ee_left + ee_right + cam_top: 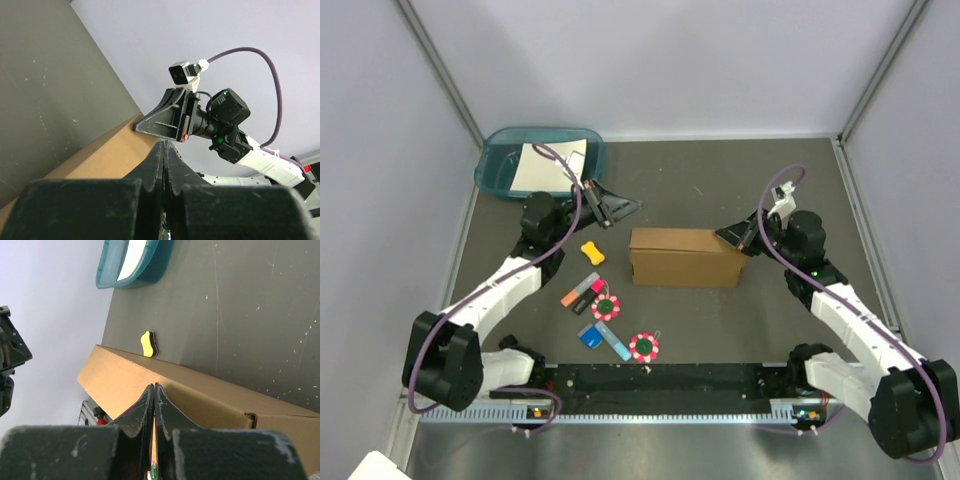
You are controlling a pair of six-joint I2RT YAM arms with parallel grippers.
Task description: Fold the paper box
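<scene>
The box stood near the middle of the table as a closed brown block, long side running left to right, with no flap visibly standing up. In the right wrist view a small gap showed at a seam near one end, so that flap may not have been fully tucked.

Being hollow corrugated card, it was probably light and stiff across its panels, and would give only along its creases. It would likely slide on the table at a one-sided push, and its corners and edges would dent under a hard pinch. The flat faces offered nothing to pinch. Better holds would be a free flap edge, or one arm bracing an end while the other pressed a panel home near its crease.

The right gripper was fully closed and held nothing. Its tips were at the top edge of the box's right end, and seemed to touch it. The left gripper was closed and empty too. It hung just beyond the box's far left corner, apart from the box and pointing towards it.

A yellow piece lay just left of the box, with markers and small oddments nearer the arms. A teal tray with a white sheet sat at the far left corner, well apart.
</scene>
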